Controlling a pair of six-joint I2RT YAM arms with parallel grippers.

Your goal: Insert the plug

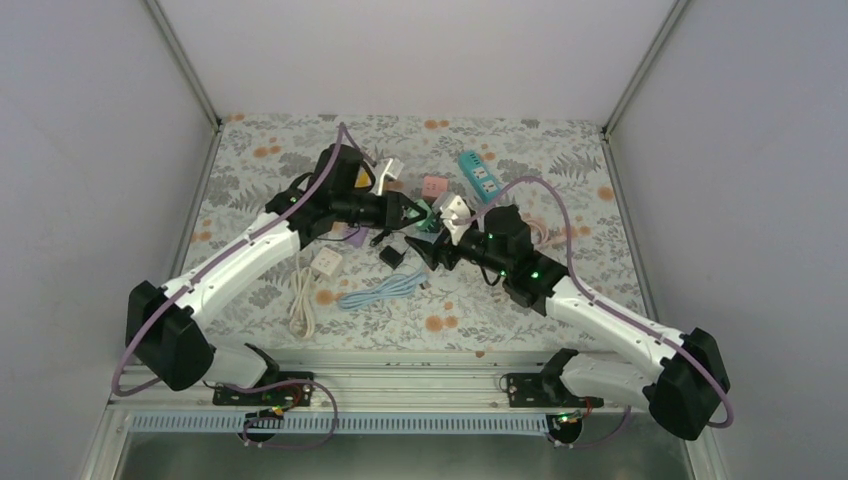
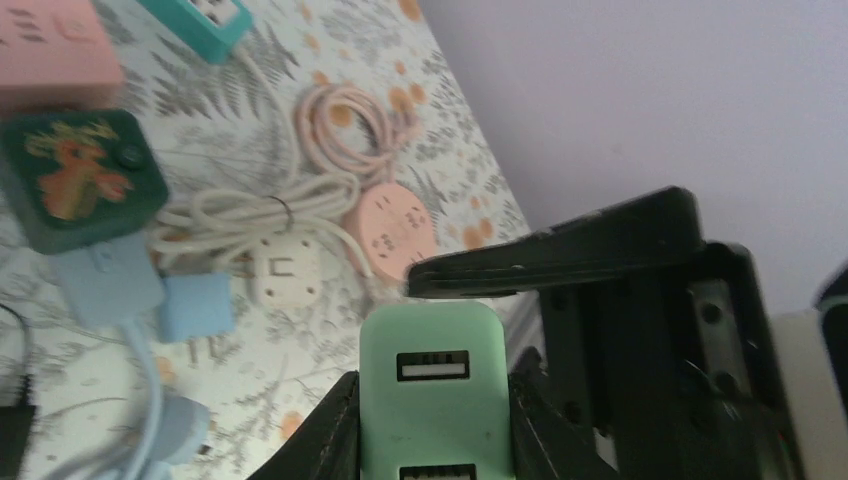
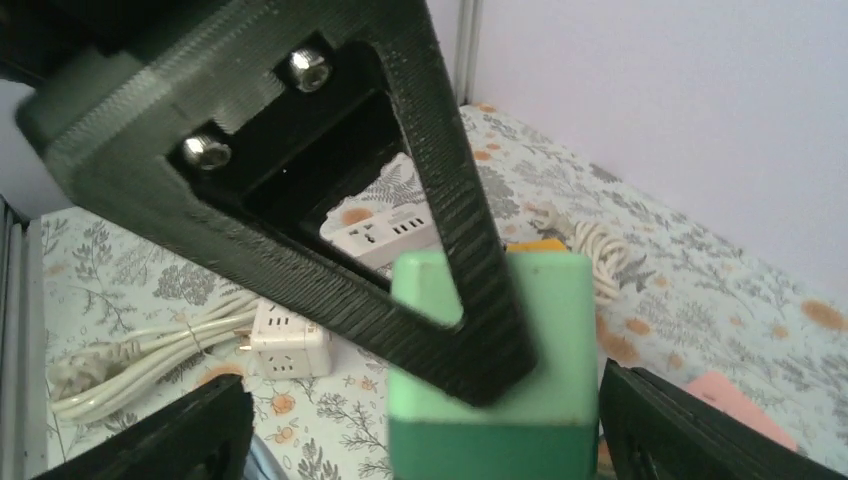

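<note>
Two pincers flanked the mint-green USB charger (image 2: 430, 345), raised off the bench (image 1: 240, 180): the left pincer (image 2: 432, 420) clenched on its sides, the right pincer (image 3: 425, 435) released, spread wide of it, not touching.

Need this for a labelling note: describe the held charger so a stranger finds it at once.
Find the middle of the floral table, where both arms meet. The left hand grips a mint-green charger block. Unlike the pink, white and teal pieces nearby, it alone is pale green with USB slots.
</note>
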